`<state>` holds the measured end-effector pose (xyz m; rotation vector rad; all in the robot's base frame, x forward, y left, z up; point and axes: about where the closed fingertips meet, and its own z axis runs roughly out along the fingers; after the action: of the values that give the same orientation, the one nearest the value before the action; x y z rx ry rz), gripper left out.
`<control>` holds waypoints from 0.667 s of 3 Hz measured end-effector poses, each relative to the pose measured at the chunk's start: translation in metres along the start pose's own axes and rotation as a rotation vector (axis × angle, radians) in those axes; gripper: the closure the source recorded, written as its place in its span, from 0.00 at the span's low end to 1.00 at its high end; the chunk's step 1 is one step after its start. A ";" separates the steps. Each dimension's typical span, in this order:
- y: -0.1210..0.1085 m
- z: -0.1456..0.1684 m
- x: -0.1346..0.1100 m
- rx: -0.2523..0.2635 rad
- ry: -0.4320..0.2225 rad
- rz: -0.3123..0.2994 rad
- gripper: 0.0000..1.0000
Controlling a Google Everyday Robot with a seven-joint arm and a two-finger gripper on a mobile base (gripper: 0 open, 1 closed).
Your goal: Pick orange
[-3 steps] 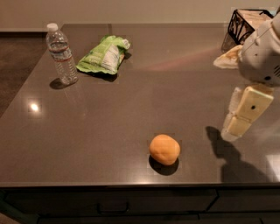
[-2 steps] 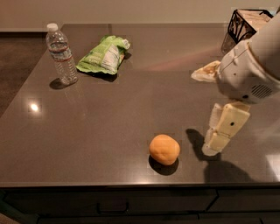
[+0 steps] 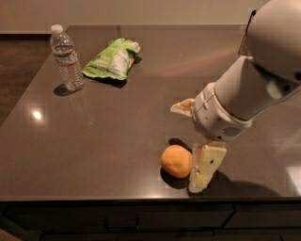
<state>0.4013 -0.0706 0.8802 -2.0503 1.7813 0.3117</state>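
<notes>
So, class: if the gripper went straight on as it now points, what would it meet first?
Likely the orange: the open gripper points down close beside it. Depth is unclear, so it might reach the tabletop instead.

Dark, glossy countertop (image 3: 103, 141) fills my view, with one bright glare spot (image 3: 36, 114) near its left edge. Pale wall (image 3: 141, 12) behind it, dark floor (image 3: 19, 61) to the left. Dark drawer fronts (image 3: 117, 221) below the front edge (gripper (image 3: 186, 148) hangs low over the counter near that edge, right of centre).
</notes>
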 end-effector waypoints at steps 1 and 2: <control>0.009 0.024 -0.005 -0.059 0.016 -0.055 0.00; 0.015 0.036 -0.008 -0.103 0.022 -0.087 0.18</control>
<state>0.3883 -0.0495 0.8494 -2.2038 1.7154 0.3630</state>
